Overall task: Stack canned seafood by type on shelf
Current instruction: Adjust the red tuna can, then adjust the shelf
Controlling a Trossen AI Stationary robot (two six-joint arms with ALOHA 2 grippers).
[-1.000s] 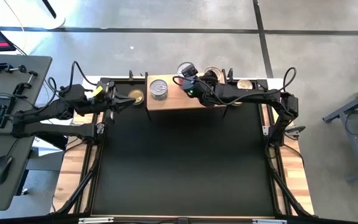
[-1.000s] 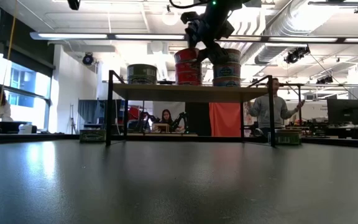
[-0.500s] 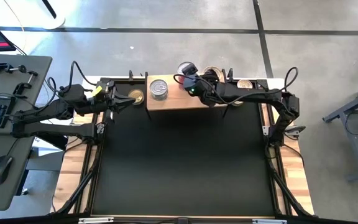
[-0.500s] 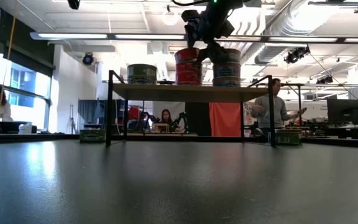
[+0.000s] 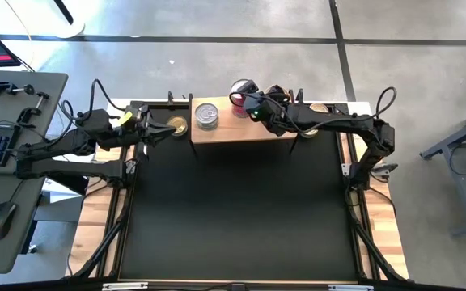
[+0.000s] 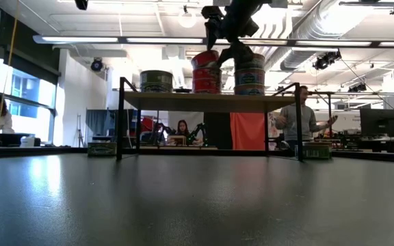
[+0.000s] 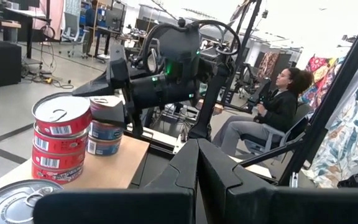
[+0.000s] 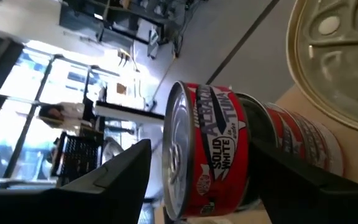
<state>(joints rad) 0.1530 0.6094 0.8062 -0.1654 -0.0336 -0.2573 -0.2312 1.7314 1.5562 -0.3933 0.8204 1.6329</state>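
Note:
The shelf [image 5: 225, 132] holds a stack of three red cans [image 7: 58, 143], a stack of three bluish cans [image 7: 104, 132] beside it, and a single greenish can [image 6: 156, 80] with a silver lid [image 5: 207, 115]. My right gripper [image 8: 201, 149] is open. Its fingers stand on either side of the top red can [image 8: 210, 149], which rests on the red stack [image 6: 206, 72]; I see a gap on each side. In the high view my right gripper [image 5: 253, 103] is over the shelf's far edge. My left gripper [image 5: 168, 131] is shut and waits left of the shelf, near a gold-lidded can [image 5: 178, 126].
Another gold-lidded can [image 5: 319, 109] lies right of the shelf near the table's far edge. The large black mat [image 5: 233, 210] spreads in front of the shelf. People sit and stand in the room beyond the table.
My right gripper has risen a little and drawn back from the red stack toward the table's right edge. The top red can has stayed on the stack.

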